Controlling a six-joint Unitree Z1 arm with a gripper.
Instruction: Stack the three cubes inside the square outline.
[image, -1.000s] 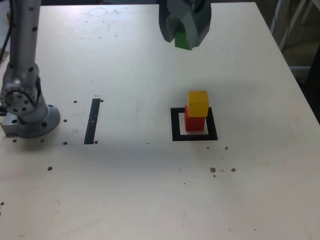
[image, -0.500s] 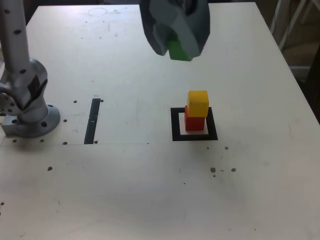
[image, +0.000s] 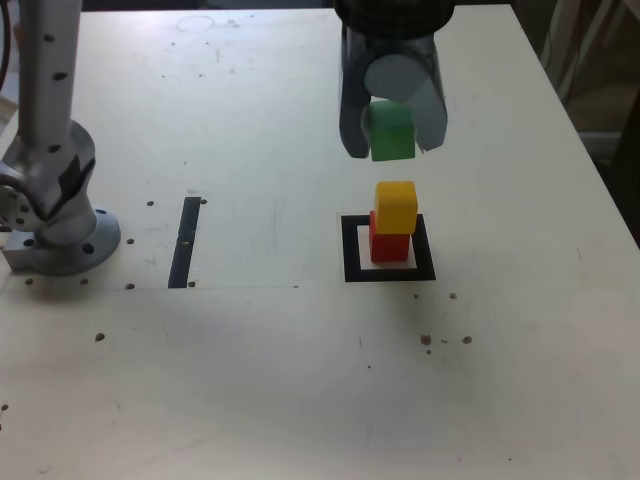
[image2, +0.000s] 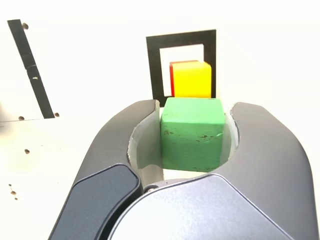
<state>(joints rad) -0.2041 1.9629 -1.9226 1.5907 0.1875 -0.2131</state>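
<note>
Exterior view: there are three cubes, one of each colour. The red cube (image: 388, 244) sits inside the square outline (image: 388, 250). The yellow cube (image: 396, 206) sits on top of the red cube, turned a little and shifted a bit toward the exterior view's right. The green cube (image: 391, 130) is up in the air above the yellow cube, not touching it. The gripper (image: 392, 125) has it pinched between its two jaws, one on each side.

There is one square outline, a thick black frame with a pale middle. The red cube hides part of the pale middle and the far side of the frame.

To the exterior view's left of the square outline lies one thin black strip (image: 185, 241) on the table (image: 300, 380). Further that way stands the arm's round grey base (image: 60, 235). The top of the arm is cut off by the picture's edge.

In the wrist view, the green cube (image2: 192, 134) fills the space between the jaws. Only a thin sliver of the red cube (image2: 171, 79) peeks out beside the yellow cube (image2: 191, 79). The strip (image2: 31, 67) is in view from end to end.
</note>
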